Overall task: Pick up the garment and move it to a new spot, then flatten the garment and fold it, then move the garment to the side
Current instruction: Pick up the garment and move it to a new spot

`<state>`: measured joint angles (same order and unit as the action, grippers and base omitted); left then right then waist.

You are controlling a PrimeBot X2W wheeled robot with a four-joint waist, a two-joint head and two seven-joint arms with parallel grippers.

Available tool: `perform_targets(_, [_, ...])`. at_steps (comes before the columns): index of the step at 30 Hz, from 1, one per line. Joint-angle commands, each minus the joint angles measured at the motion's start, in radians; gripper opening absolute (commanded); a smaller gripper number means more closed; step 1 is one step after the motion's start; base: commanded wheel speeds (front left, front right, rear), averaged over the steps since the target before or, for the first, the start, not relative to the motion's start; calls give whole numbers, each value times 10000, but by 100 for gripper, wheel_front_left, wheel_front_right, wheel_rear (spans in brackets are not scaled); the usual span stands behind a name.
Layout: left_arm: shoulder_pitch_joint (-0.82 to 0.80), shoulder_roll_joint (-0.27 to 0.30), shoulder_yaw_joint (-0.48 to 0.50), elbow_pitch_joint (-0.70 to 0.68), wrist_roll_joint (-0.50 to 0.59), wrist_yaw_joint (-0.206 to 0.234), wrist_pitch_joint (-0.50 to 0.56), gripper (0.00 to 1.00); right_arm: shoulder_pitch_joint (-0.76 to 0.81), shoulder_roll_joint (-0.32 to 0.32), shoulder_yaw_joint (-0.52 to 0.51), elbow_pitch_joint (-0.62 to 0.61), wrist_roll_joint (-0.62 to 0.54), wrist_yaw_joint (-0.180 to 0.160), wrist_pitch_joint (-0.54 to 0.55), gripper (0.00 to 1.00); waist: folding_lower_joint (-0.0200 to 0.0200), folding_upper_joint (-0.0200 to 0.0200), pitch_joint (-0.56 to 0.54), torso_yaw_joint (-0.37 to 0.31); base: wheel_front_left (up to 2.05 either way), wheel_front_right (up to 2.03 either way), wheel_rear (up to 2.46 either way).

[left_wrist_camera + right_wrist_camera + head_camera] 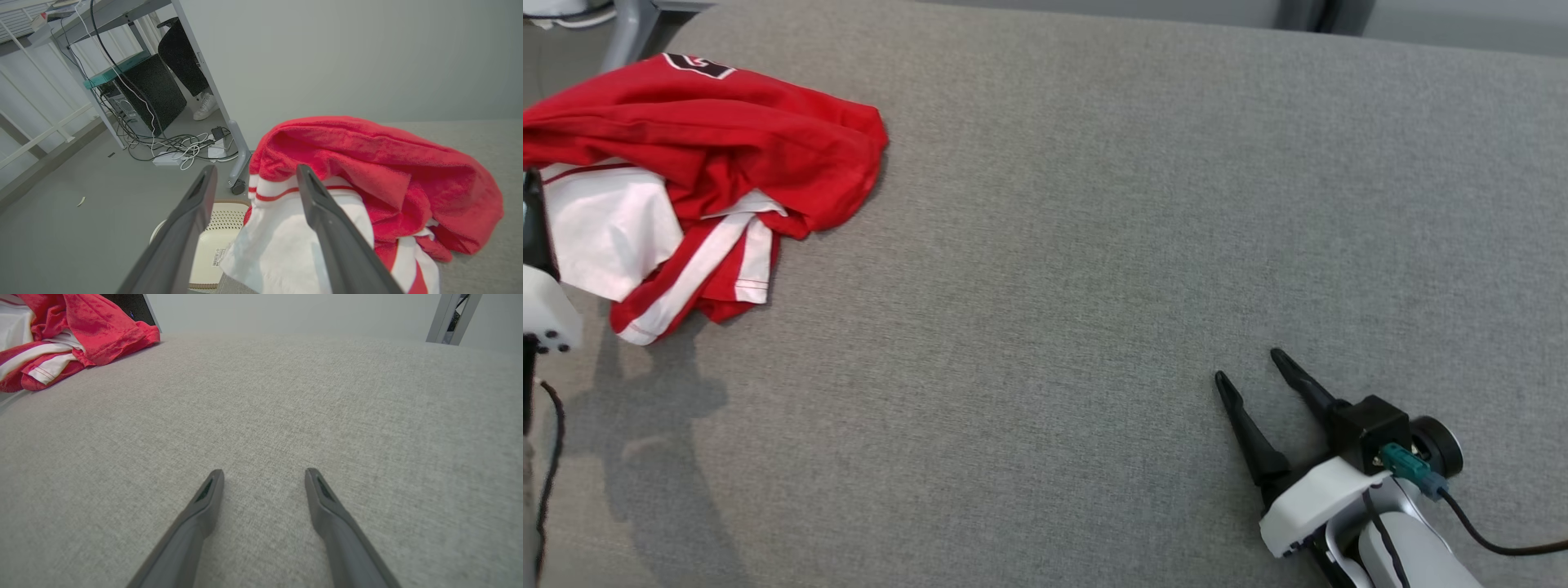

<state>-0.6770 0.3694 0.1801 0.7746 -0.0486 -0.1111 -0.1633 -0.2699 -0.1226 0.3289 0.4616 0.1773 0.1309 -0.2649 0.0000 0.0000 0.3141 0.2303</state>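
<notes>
A red and white garment (pixel 703 163) lies crumpled at the far left corner of the grey padded surface (pixel 1094 245). In the left wrist view the garment (pixel 367 171) sits just ahead of my left gripper (pixel 255 175), whose fingers stand open above its white part at the surface's left edge. In the head view only white and black parts and a cable of the left arm show at the left border. My right gripper (pixel 1250 367) rests low over bare fabric at the lower right, open and holding nothing; in its own view the gripper (pixel 264 475) points ahead over bare fabric, with the garment (pixel 61 330) far off at the upper left.
Beyond the left edge lies grey floor with a pale perforated stool or bin (pixel 216 241), a desk leg (pixel 229 122), a computer tower (pixel 151 98), tangled cables (pixel 175 147) and a person's white shoe (pixel 204 107). A metal post (pixel 449 318) stands behind the surface's far right.
</notes>
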Motion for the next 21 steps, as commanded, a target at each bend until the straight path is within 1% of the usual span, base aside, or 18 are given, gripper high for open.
perform_targets(1, [-403, 183, -60, 266, -86, -67, 226, 100, -135, -122, 15, 120, 51, -3, 9, 100, 0, 0, 277, -201, 0, 0, 0])
perform_targets(7, [-1385, 659, -409, 1300, -334, -176, 1253, 100, -347, -228, 101, 343, 120, -16, 27, 100, 0, 0, 648, -496, 0, 0, 0])
perform_targets(10, [-1716, 785, -458, 1647, -449, -197, 1687, 100, -432, -272, 101, 424, 160, -18, 43, 100, 0, 0, 770, -622, 0, 0, 0])
perform_targets(11, [-1813, 766, -418, 1733, -566, -186, 1764, 91, -446, -294, 92, 438, 171, -29, 44, 100, 0, 0, 813, -652, 0, 0, 0])
perform_targets(12, [-1892, 771, -461, 1735, -569, -178, 1725, 38, -437, -301, 83, 455, 184, -29, 52, 100, 0, 0, 840, -677, 0, 0, 0])
perform_targets(13, [-1962, 773, -498, 1751, -575, -180, 1690, 0, -417, -300, 84, 481, 203, -30, 53, 100, 0, 0, 848, -703, 0, 0, 0])
perform_targets(19, [-2317, 726, -883, 1483, -494, -186, 1168, 0, -334, -188, 18, 560, 291, -36, 64, 100, 0, 0, 694, -855, 0, 0, 0])
perform_targets(21, [-2544, 631, -1216, 1161, -381, -194, 835, 0, -270, -93, -16, 561, 319, -37, 63, 100, 0, 0, 539, -892, 0, 0, 0])
